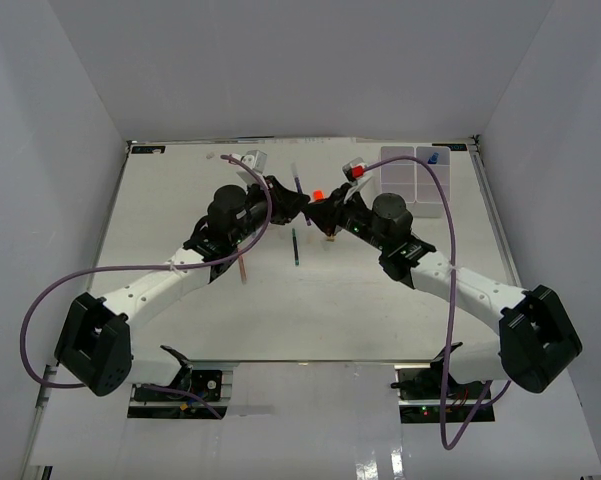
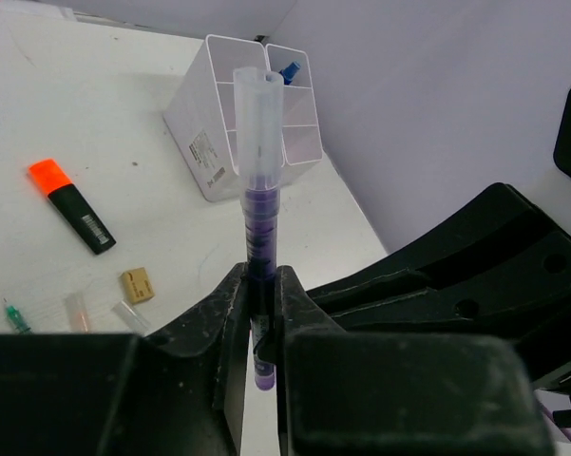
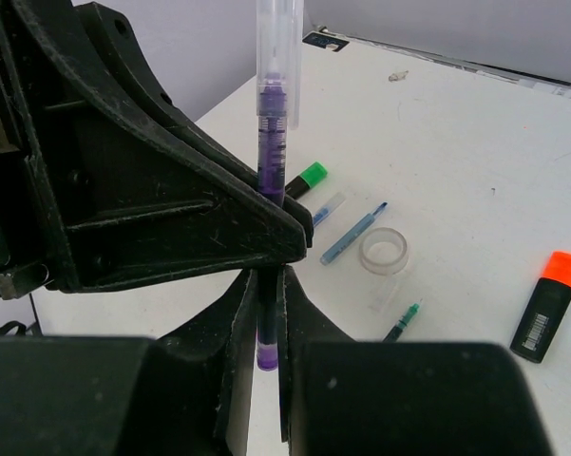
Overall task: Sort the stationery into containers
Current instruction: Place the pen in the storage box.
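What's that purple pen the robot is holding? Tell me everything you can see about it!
The purple pen is thin, with a see-through plastic barrel showing purple ink and a clear cap on one end. It is up off the table. Both hands pinch it at once: the left hand and the right hand are each shut on its barrel, the capped end sticking out past them. Nothing else touches it.

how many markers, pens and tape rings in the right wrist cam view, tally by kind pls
markers: 2 (orange-capped marker, green-capped marker)
pens: 3 (purple pen, blue pen, green-tipped pen)
tape rings: 1 (tape ring)
total: 6
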### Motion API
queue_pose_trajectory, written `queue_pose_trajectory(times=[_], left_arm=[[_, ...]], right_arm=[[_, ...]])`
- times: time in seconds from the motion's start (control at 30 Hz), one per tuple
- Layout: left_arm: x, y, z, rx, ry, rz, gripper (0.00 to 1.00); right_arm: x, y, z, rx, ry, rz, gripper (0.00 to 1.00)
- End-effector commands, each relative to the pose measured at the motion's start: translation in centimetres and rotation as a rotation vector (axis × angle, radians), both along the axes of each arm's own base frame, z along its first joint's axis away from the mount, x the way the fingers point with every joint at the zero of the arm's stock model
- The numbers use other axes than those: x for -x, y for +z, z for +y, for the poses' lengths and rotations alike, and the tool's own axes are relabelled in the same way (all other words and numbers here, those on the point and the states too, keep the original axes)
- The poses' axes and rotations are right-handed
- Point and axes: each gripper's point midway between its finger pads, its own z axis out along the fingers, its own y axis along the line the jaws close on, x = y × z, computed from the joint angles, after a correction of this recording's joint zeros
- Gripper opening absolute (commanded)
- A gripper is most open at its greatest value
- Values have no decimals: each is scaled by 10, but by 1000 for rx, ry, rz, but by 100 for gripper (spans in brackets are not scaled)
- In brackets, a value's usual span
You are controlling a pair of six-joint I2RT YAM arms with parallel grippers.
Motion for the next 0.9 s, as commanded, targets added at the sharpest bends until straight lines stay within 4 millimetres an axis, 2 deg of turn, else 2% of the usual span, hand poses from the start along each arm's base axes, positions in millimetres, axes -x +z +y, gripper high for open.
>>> queue_pose_trajectory(times=[0.0, 0.03, 0.13, 0.17, 0.27, 0.37, 0.47, 0.57, 0.6, 0.63, 0.67, 0.77, 0.87], left_arm=[[5, 15, -4, 23, -25, -42, 19], [5, 15, -3, 19, -23, -47, 15], [4, 14, 1, -18, -11, -69, 11], [4, 16, 4, -42, -4, -96, 10], [4, 14, 14, -129, 10, -153, 10], [7, 10, 19, -210, 1, -194, 10], [14, 4, 19, -314, -67, -253, 9], [19, -3, 18, -390, -126, -278, 9], [23, -5, 17, -408, -157, -291, 9], [25, -5, 16, -414, -169, -300, 9], [26, -5, 16, -419, -180, -309, 9], [30, -5, 11, -432, -223, -341, 8], [32, -4, 7, -438, -258, -364, 7]], right_arm=[[6, 25, -2, -47, 4, -67, 13], [6, 24, -3, -38, 5, -66, 16], [13, 20, -2, 6, 46, -73, 49], [14, 17, -4, 36, 54, -71, 67], [17, 17, -9, 80, 78, -63, 85], [17, 25, -18, 124, 84, -64, 90], [17, 40, -21, 151, 110, -85, 90], [15, 59, -23, 154, 108, -100, 89], [14, 71, -22, 143, 110, -115, 88], [15, 69, -21, 149, 114, -107, 88], [14, 78, -20, 139, 116, -109, 88], [9, 82, -13, 134, 130, -93, 85], [1, 81, -5, 145, 144, -71, 82]])
